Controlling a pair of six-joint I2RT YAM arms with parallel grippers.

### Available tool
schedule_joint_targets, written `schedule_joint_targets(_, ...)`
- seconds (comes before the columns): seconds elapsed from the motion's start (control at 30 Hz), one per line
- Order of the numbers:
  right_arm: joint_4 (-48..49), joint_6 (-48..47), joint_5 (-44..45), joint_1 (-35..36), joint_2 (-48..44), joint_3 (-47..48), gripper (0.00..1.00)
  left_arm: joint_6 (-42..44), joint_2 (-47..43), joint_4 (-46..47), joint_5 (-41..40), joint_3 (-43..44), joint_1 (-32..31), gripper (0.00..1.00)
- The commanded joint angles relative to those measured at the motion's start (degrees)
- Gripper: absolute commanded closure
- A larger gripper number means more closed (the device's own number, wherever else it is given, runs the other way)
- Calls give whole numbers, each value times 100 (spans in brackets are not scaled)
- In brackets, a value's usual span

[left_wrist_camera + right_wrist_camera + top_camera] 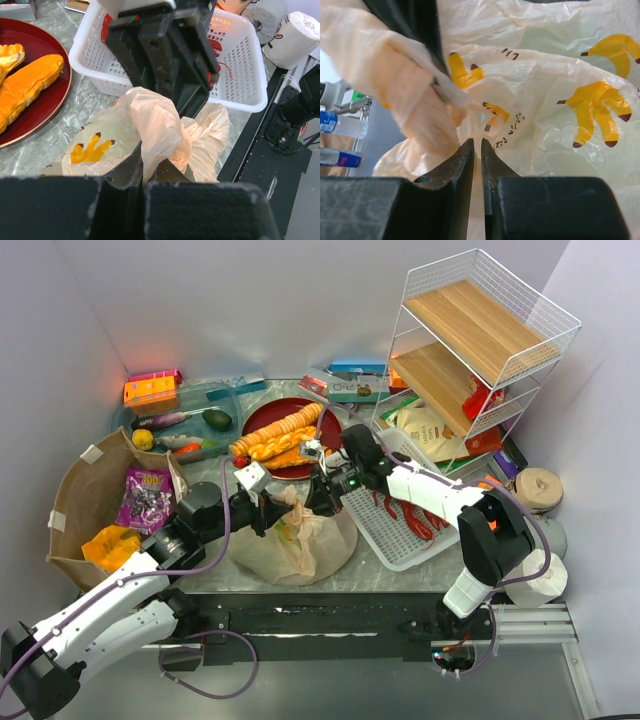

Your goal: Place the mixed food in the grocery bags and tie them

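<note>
**Knotting of plastic bag under way**

Tying is judged to be the step in hand. The plastic bag is set on the bench between both arms, with the brown paper bag at left (snack packets are seen inside it). A twisted handle is pinched in the left jaws; the right jaws are pressed nearly together, apparently on another fold of film. Next, both ends are to be crossed and drawn tight.

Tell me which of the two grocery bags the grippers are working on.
The thin plastic bag with yellow prints, in the middle; the brown paper bag at left sits untouched.
</note>
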Motion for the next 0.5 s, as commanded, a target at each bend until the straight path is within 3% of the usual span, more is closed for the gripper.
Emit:
schedule_joint_targets(0.0, 1614, 969, -136, 62, -169, -407, 82, -90, -78, 479, 56, 57, -22, 99)
schedule_joint_targets(0.07, 2307, 1235, -154, 88, -177, -574, 81, -134, -87, 532, -5, 22, -40, 99)
schedule_joint_targets(0.23, 2891, 1605, -137, 167, -414, -803, 77, -178, -17, 594, -234, -48, -92, 99)
schedule_joint_targets(0.47, 3620, 1965, -180, 185, -599, -1242, 61, -239, 97, 585, -585, -66, -172, 99)
